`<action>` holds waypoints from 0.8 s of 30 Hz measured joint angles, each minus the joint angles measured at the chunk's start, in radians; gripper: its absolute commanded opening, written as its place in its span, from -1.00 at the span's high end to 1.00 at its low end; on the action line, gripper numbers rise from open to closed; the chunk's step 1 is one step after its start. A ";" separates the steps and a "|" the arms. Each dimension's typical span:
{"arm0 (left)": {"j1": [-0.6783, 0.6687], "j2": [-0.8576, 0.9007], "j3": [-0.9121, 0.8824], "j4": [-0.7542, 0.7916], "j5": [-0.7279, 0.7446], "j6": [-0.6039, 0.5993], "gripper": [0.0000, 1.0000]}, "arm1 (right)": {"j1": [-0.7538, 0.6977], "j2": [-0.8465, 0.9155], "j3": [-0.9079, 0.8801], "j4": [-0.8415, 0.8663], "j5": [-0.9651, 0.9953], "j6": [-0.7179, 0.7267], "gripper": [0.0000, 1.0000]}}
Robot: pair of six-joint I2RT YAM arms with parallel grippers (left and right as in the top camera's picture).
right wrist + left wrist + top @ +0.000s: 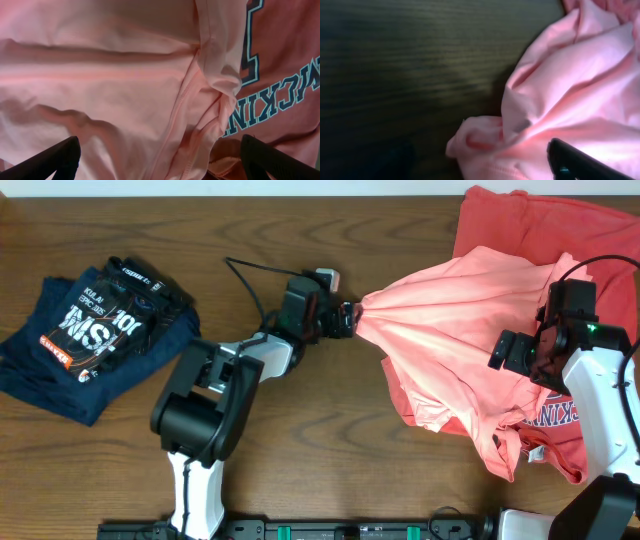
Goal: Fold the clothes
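While no fold is yet made, the entry stands as follows.

Item: salmon-pink T-shirt [470, 310], right half of the overhead frame. It lies rumpled and loosely spread, and one corner is drawn to a point toward frame centre. Most of it lies across a darker red T-shirt [520, 220] with printed lettering, which shows at upper right and lower right.

Left gripper [347, 320]: at that drawn corner. The wrist view shows one dark finger [580, 162] against bunched pink cloth. The jaws have not yet clamped it.

Right gripper [520, 358]: jaws wide apart, empty, hanging over the shirt's right portion near a seam.

Also present: navy T-shirt [95, 330], folded flat at left on the wooden table [330, 440].

Progress, judged: early. The garment is neither flattened nor clear of the red one, so spreading and every fold remain.
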 measured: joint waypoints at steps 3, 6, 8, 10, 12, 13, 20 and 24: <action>-0.022 0.022 0.004 0.020 -0.013 -0.003 0.63 | 0.000 0.000 0.000 0.001 0.000 0.000 -0.98; -0.043 0.035 0.004 0.021 -0.018 0.002 0.88 | 0.000 0.000 0.000 0.005 0.000 0.000 -0.98; -0.052 0.038 0.003 0.023 -0.018 0.000 0.88 | 0.000 0.000 0.000 0.010 0.000 0.000 -0.98; -0.049 0.032 0.003 0.015 -0.018 0.000 0.88 | 0.000 0.000 0.000 0.012 0.000 0.000 -0.99; -0.032 0.005 0.002 -0.015 -0.018 0.000 0.88 | 0.000 0.000 0.000 0.014 0.000 0.000 -0.98; -0.018 -0.016 0.001 -0.029 -0.017 0.000 0.88 | 0.000 0.000 0.000 0.014 0.000 0.000 -0.98; 0.174 -0.309 0.028 -0.056 -0.011 0.000 0.88 | 0.000 0.000 0.000 0.020 0.000 0.000 -0.99; 0.282 -0.364 0.060 -0.093 -0.026 0.005 0.23 | 0.000 0.000 0.000 0.023 0.000 0.000 -0.99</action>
